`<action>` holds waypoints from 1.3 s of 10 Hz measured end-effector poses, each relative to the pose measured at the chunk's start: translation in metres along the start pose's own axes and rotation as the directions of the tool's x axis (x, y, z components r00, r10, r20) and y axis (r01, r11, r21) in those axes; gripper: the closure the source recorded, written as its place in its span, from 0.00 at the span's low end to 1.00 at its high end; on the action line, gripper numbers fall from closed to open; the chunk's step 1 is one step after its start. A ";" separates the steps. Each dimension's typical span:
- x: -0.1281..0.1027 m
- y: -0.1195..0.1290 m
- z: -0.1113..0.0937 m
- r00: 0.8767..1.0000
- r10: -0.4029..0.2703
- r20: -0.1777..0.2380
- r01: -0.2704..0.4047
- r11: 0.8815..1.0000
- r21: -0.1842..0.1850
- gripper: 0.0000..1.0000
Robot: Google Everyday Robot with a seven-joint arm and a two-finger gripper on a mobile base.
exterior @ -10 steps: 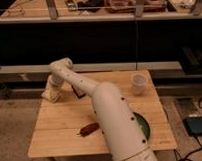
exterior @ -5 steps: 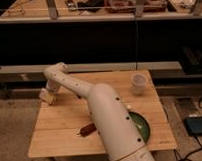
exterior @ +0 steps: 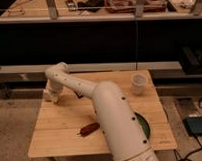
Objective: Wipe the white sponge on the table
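The light wooden table (exterior: 61, 131) fills the middle of the camera view. My white arm reaches from the bottom of the view across it to the far left corner. My gripper (exterior: 53, 98) points down at the tabletop there. A small off-white block, the white sponge (exterior: 46, 94), shows at the gripper's tip on the table's left edge, partly hidden by the gripper. I cannot tell whether it is held.
A white cup (exterior: 139, 83) stands at the far right of the table. A red elongated item (exterior: 89, 128) lies near the front middle. A green round dish (exterior: 142, 124) is partly hidden behind my arm. A blue object (exterior: 196, 125) lies on the floor at right.
My gripper and wrist have shifted a little to the left along the far left part of the table. The other items have not moved.
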 end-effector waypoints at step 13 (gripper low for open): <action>-0.056 -0.075 -0.028 0.959 -0.198 0.204 0.165 0.972 0.166 1.00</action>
